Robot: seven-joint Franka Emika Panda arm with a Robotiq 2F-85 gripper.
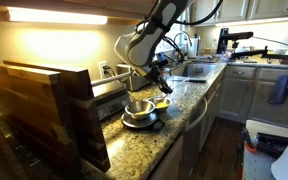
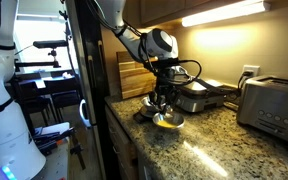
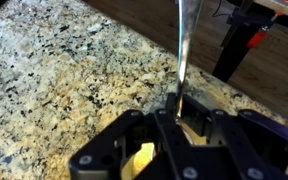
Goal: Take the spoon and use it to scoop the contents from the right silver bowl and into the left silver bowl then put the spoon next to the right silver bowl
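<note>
**Spoon in the grip, both bowls close under it**

From my seat the gripper (image 3: 179, 112) looks closed on the spoon (image 3: 181, 55). In the wrist view the thin shiny handle comes out from between the jaws and runs straight to the top edge of the picture, over the speckled granite countertop (image 3: 54, 70). So the spoon's long axis runs more or less crosswise to the gripper's reach. I cannot make out the scoop end in any view, so I can't say whether it carries anything.

In an exterior view the gripper (image 2: 164, 97) hangs just above a shallow shiny bowl (image 2: 167, 121), which I take for the right silver bowl, though it is small in the picture. The deeper left silver bowl (image 1: 139, 108) sits just beside it, low on the counter, on the camera's side of the gripper (image 1: 157, 84) in that view. A yellow patch (image 1: 162, 102) lies in the shallow bowl, almost under the jaws. The same yellow shows at the bottom of the wrist view — I'd judge that to be the contents I'm meant to move.

What matters for the next move is this: the shallow bowl is below the spoon and the deep bowl is off to one side, near but apart. I judge the transfer to be a short sideways carry with the spoon kept level — tilt it early and the load lands on the granite.
</note>
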